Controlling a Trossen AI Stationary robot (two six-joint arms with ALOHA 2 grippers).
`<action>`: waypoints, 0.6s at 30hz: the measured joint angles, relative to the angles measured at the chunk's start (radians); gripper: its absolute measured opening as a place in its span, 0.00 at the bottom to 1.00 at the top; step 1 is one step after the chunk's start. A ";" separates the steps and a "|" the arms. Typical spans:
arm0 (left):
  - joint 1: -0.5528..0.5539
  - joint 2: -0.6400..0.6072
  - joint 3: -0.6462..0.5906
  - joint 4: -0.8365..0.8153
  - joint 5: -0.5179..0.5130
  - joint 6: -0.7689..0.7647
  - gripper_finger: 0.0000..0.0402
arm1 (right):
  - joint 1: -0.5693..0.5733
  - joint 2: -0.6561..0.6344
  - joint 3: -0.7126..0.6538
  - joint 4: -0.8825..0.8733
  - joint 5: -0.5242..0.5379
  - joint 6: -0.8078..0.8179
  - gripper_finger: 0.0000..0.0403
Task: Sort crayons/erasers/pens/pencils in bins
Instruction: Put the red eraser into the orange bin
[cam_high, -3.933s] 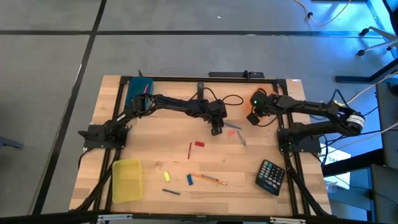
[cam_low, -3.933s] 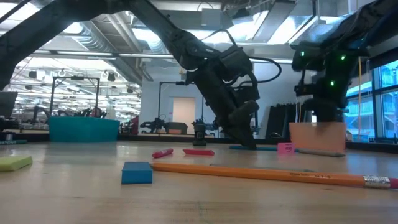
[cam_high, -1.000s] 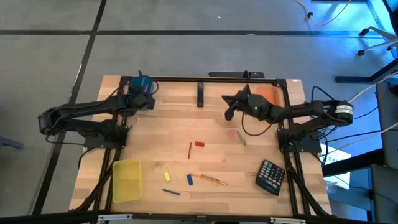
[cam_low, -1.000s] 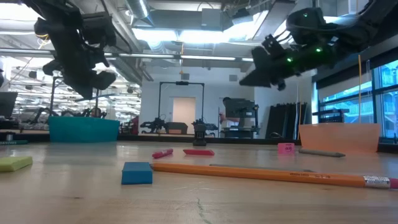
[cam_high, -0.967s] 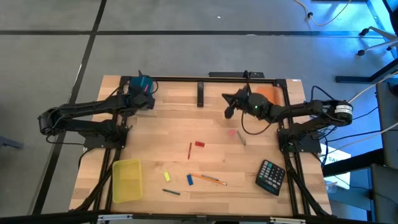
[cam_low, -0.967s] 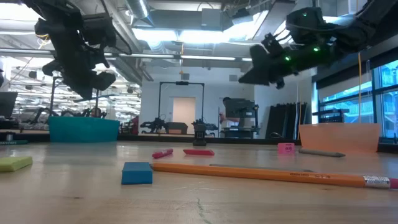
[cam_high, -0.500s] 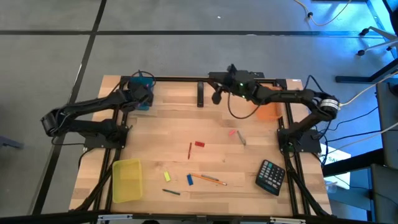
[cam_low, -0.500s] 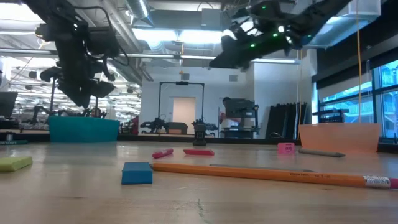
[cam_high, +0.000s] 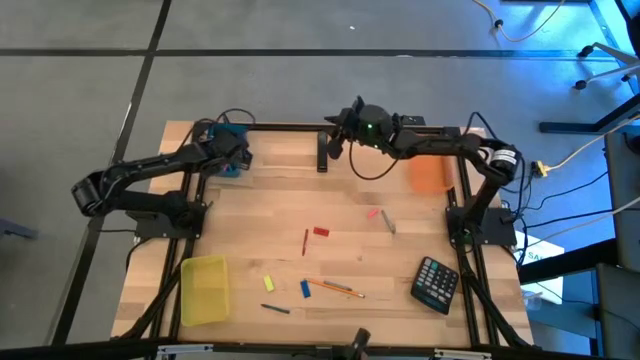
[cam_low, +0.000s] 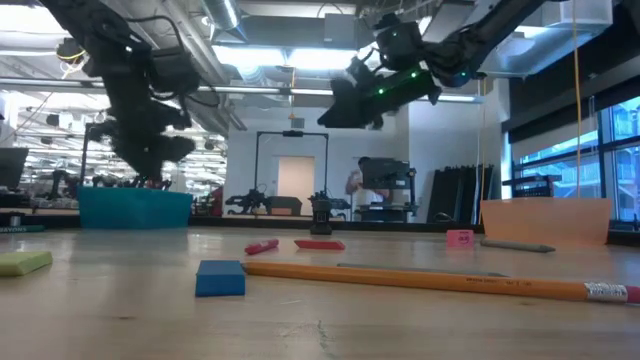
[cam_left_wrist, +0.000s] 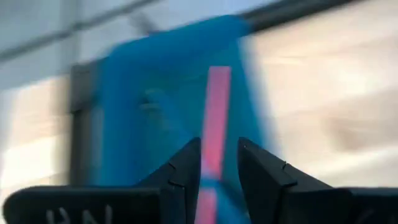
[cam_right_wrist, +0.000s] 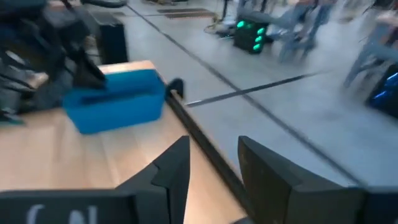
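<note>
Three bins on the tabletop (cam_high: 260, 210): the teal-blue bin (cam_high: 229, 160) sits at the far left corner, the orange bin (cam_high: 430, 172) at the far right, and the translucent yellow bin (cam_high: 204, 290) at the near left corner. The left hand (cam_high: 233, 153) hangs right over the teal-blue bin, and its wrist view shows its fingers (cam_left_wrist: 180, 171) a little apart with nothing between them, looking down at a pink stick (cam_left_wrist: 213, 124) lying inside the bin. The right hand (cam_high: 333, 143) is up in the air over the far edge of the tabletop, about mid-width, fingers (cam_right_wrist: 174, 168) parted and empty too.

The erasers are all still out on the wood. The red eraser (cam_high: 320, 231) sits about mid-tabletop just beside a thin red stick (cam_high: 305, 241), and the yellow eraser (cam_high: 268, 284) is nearer the front, between the translucent yellow bin and a small blue eraser (cam_high: 305, 288). An orange pencil (cam_high: 336, 288) lies near the blue eraser, and a black calculator (cam_high: 436, 283) sits at the near right.
</note>
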 joint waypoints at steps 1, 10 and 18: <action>-0.001 -0.001 0.000 0.035 0.076 0.023 0.23 | -0.001 0.000 0.013 -0.024 -0.034 0.035 0.35; -0.097 -0.004 0.000 0.264 0.384 0.342 0.21 | 0.001 0.053 0.037 -0.160 -0.362 -0.052 0.34; -0.266 0.050 0.000 0.332 0.381 0.347 0.21 | 0.094 0.213 0.018 -0.043 -0.363 -0.057 0.34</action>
